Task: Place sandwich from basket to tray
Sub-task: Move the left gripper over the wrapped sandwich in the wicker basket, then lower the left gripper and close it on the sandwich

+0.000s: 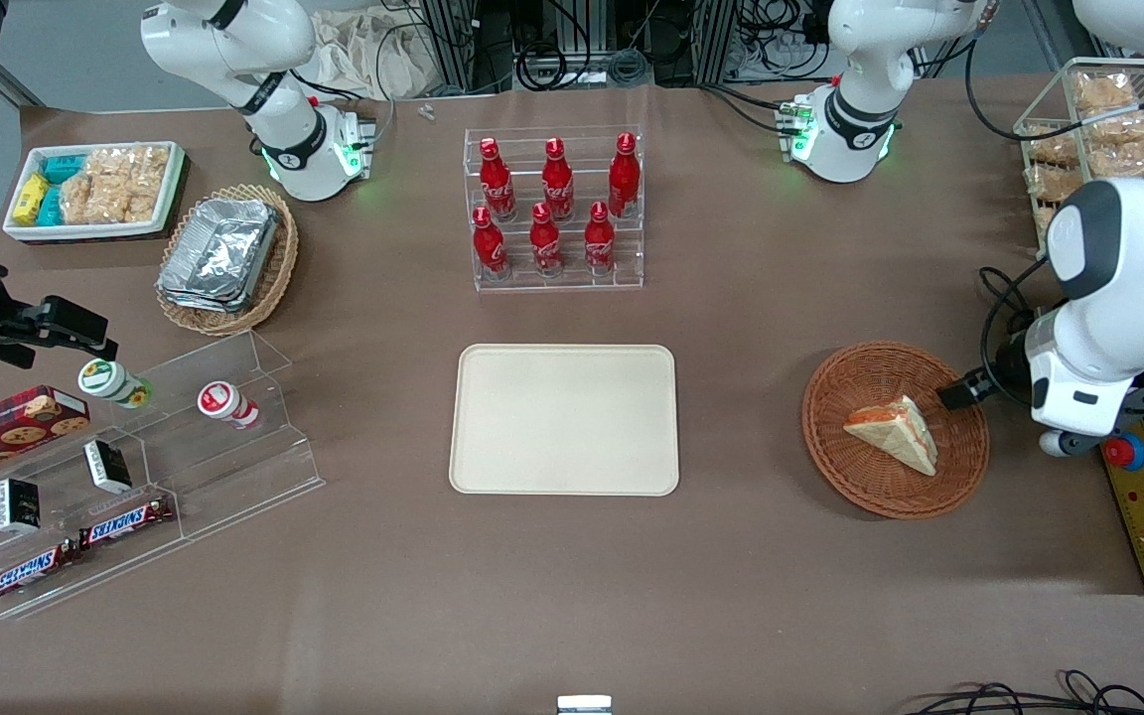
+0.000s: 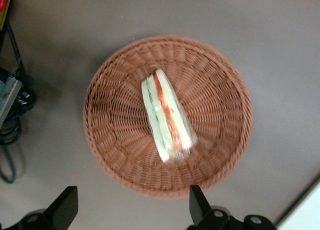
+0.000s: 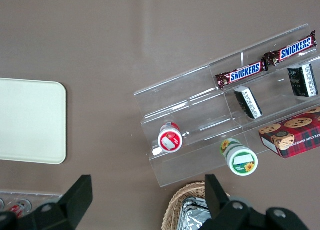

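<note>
Left wrist view shows the hand (image 2: pixel 132 210) spread empty above the round reddish-brown wicker basket (image 2: pixel 220 140), where the triangular white-bread sandwich (image 2: pixel 167 117) lies. Approach step: next, descend, pinch it, carry to the cream rectangular tray (image 1: pixel 564 418).

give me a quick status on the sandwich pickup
Pincer open, above the reddish-brown basket, holding nothing. Sandwich lies in basket, untouched. Beige tray bare; nothing in the way.
</note>
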{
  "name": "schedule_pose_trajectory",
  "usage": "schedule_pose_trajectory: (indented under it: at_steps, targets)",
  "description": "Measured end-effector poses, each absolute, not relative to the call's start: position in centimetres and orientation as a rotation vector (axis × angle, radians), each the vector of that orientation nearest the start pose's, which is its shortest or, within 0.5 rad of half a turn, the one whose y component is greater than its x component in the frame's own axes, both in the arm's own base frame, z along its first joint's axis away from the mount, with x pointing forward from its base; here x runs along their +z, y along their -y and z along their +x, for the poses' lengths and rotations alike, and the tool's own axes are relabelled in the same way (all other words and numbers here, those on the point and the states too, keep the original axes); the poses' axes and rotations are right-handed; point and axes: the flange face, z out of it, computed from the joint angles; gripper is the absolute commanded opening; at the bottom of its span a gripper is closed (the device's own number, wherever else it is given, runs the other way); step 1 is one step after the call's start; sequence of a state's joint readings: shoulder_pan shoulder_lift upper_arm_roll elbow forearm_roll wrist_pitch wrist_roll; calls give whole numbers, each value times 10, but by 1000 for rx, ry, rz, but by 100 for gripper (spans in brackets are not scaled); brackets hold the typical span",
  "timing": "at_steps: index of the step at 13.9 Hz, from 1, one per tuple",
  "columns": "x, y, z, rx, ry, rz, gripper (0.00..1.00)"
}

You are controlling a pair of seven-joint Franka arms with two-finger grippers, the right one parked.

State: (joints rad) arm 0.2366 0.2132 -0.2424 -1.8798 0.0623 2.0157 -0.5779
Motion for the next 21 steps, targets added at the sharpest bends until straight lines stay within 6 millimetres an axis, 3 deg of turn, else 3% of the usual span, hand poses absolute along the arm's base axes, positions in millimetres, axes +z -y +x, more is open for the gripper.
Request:
schedule_pose_trajectory:
  at_steps: [2, 5, 21]
  targets:
    - [366, -10, 607, 91, 1008, -2962, 100]
    - [340, -2, 614, 92, 1164, -2918, 100]
    - [283, 6, 606, 132, 1204, -2911, 100]
